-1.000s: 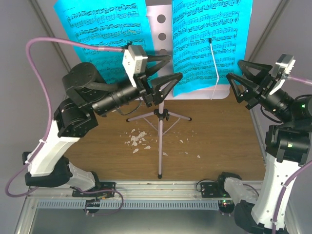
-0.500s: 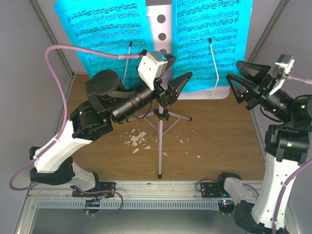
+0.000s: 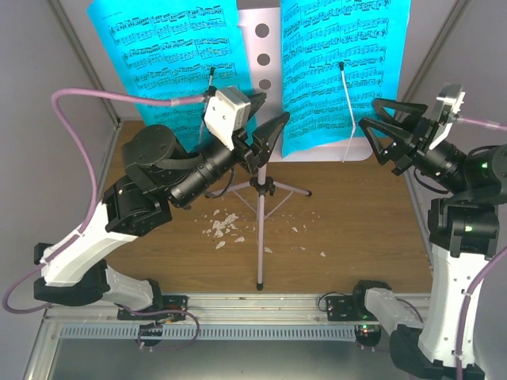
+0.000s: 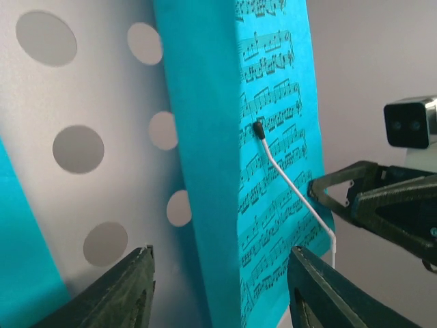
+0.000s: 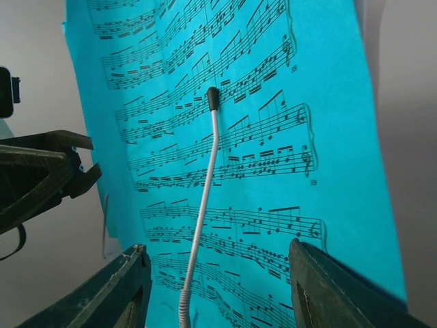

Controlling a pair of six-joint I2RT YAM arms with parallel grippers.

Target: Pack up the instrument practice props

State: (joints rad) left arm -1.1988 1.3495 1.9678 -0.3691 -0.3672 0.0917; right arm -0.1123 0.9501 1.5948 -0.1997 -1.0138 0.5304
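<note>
The pale music stand's perforated desk stands at the back on a thin tripod. A cyan sheet-music page hangs on each side, the left page and the right page. A white wire arm lies across the right page. My left gripper is open, close in front of the desk's lower middle. In its wrist view the gripper faces the right page's inner edge without touching it. My right gripper is open just right of the right page. Its wrist view shows the gripper framing the page and the wire arm.
Small white crumbs lie scattered on the brown wooden tabletop around the tripod's feet. Grey walls and slanted frame posts close in the left and right sides. A purple cable arcs over the left arm.
My left arm has kept its gripper near the desk's lower middle. The right gripper has edged left toward the right page. Both stay open.
</note>
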